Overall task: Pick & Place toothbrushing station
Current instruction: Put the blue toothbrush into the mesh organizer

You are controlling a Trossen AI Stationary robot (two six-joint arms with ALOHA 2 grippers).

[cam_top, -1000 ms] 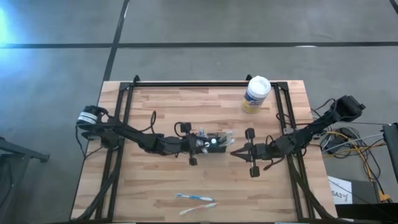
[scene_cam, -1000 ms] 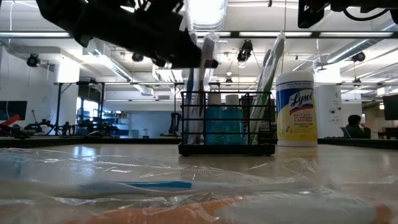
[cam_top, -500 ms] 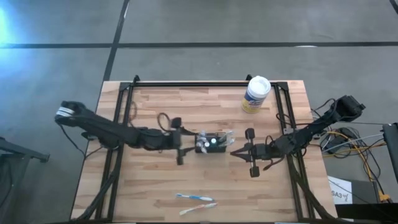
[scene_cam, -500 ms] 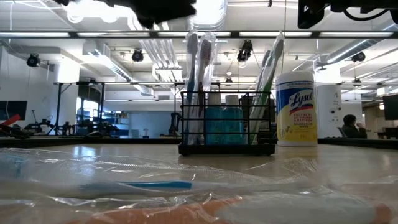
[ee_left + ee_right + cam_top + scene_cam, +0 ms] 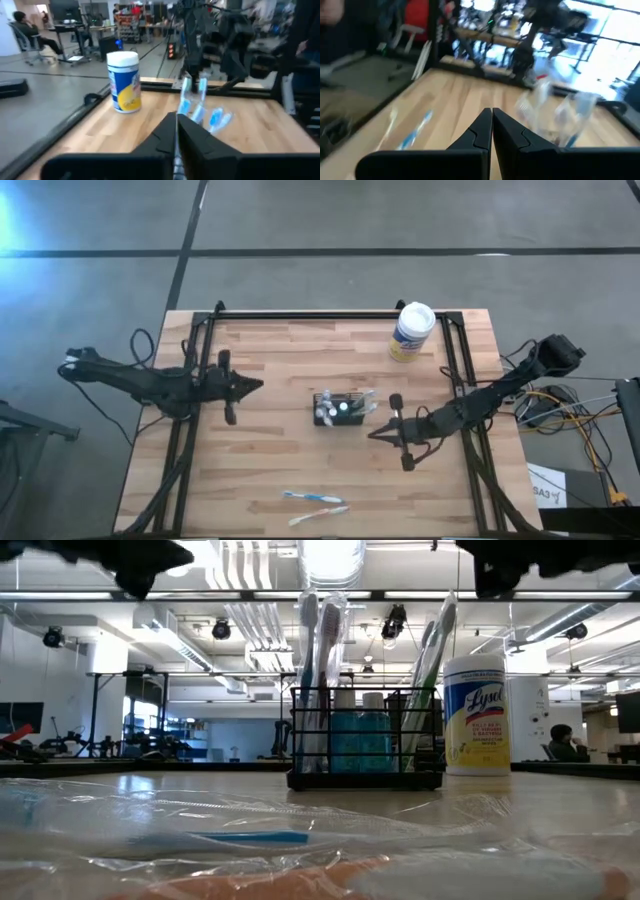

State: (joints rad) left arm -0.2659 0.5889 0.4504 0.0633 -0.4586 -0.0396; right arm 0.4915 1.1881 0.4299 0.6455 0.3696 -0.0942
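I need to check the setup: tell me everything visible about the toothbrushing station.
The toothbrushing station is a small black wire-frame rectangular holder standing upright on the wooden table near its middle. Toothbrushes stand in it, heads up, beside two blue white-capped bottles. Nothing grips it; both grippers are apart from it.

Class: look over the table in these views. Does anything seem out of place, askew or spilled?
Two loose toothbrushes lie flat near the table's front edge, apart from the toothbrushing station, where the other brushes stand upright. Otherwise, the station and the wipes canister stand upright; nothing is spilled.
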